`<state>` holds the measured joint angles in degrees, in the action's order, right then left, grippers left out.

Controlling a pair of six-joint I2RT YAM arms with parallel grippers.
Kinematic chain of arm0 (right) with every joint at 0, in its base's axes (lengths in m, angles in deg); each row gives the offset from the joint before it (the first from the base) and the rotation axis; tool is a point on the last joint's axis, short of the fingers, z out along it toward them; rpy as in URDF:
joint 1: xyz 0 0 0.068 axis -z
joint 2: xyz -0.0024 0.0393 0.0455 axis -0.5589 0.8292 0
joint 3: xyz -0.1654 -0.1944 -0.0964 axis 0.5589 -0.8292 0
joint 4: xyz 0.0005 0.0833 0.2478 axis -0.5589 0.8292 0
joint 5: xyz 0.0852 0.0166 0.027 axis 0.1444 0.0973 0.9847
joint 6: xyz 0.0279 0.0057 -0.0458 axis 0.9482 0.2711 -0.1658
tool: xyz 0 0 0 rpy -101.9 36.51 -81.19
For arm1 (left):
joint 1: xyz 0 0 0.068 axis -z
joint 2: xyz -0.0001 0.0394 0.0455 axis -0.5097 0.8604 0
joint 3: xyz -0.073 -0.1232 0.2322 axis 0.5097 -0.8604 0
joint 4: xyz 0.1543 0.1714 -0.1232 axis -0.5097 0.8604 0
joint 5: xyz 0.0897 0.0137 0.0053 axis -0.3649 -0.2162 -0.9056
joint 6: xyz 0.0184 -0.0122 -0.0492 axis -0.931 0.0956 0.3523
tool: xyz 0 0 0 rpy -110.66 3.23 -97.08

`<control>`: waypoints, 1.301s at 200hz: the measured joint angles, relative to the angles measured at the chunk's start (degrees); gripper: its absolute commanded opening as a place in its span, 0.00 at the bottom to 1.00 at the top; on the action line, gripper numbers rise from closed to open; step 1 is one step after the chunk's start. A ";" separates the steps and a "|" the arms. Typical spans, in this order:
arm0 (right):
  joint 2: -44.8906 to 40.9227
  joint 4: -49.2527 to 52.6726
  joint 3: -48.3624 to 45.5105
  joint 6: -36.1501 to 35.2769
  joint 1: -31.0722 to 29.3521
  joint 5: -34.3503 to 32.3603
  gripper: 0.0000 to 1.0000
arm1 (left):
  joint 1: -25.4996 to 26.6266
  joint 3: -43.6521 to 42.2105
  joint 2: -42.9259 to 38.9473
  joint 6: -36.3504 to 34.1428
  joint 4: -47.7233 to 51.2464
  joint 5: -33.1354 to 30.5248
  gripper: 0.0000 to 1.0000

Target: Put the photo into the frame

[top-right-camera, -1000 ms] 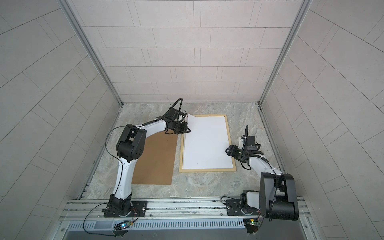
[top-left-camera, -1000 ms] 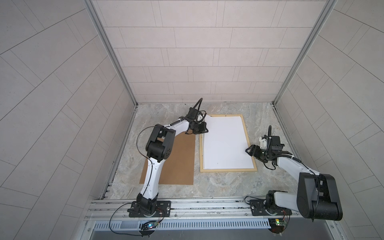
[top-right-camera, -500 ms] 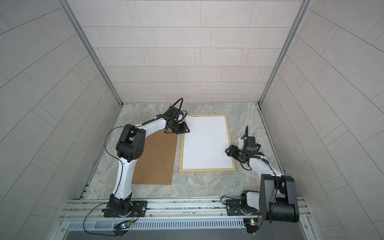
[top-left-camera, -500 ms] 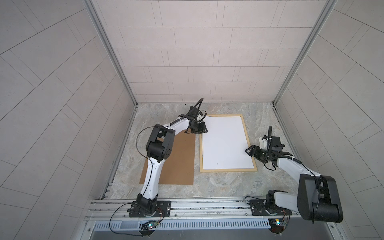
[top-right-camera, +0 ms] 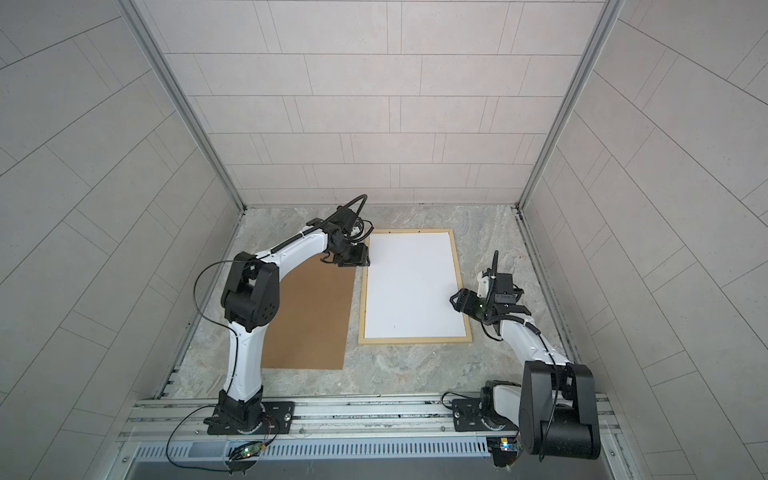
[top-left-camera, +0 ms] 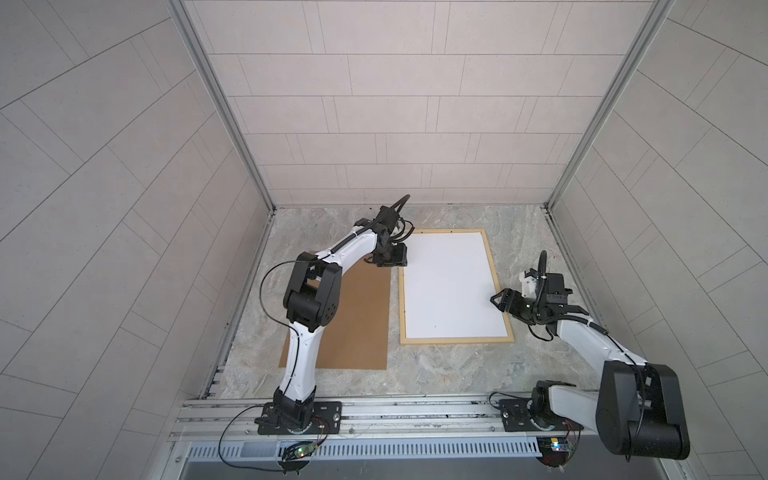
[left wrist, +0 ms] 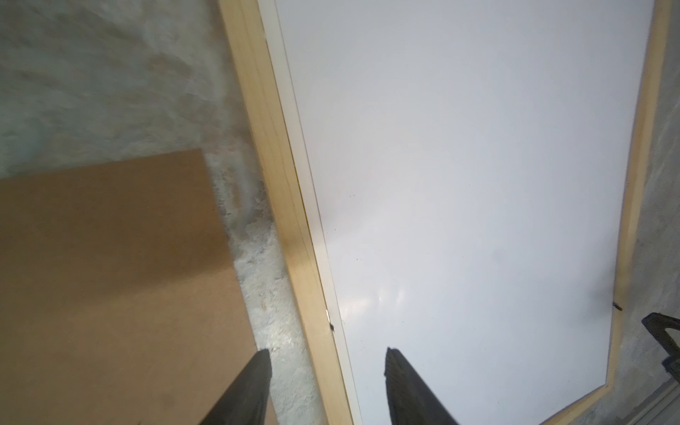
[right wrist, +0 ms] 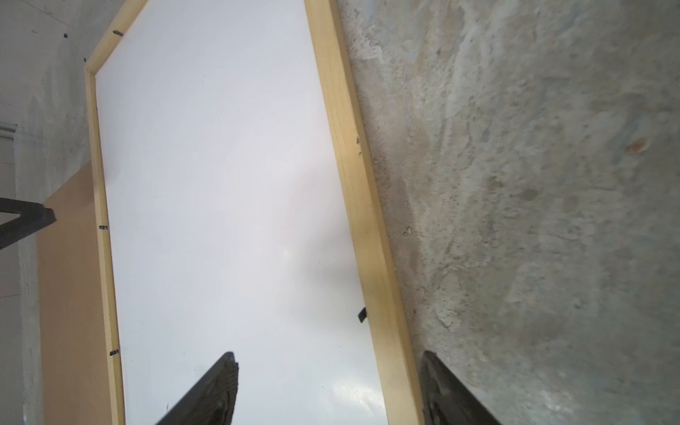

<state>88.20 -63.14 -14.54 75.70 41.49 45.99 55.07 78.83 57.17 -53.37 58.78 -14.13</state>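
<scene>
Toward one o'clock on the counter [top-left-camera: 457,374], the photo [top-left-camera: 451,286] lies back-up inside the frame [top-left-camera: 455,340]; my left fingers [left wrist: 254,390] and right fingers [right wrist: 209,390] gape, empty. Probably light, bendy, slick: pinch its edge.

White back up, the photo [top-left-camera: 451,286] lies inside the frame [top-left-camera: 455,340], between the left claw [top-left-camera: 392,259] at one long bar and the right claw [top-left-camera: 498,301] at the opposite bar. A brown board [top-left-camera: 357,324] lies just beside the left claw.

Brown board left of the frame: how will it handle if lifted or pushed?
Likely stiffish but thin: the backing board lies dead flat, edges straight. Probably hard to pinch: no gap shows above the table. May slide when pushed, toward the frame alongside.
</scene>
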 measured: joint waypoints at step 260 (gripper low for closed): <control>37.00 -5.66 43.01 20.44 -52.24 -10.21 0.77 | -34.95 -38.51 -29.40 12.07 -2.54 -11.19 0.73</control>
<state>125.20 -68.80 28.47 96.13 -10.75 35.78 20.12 40.31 27.77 -41.31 56.24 -25.32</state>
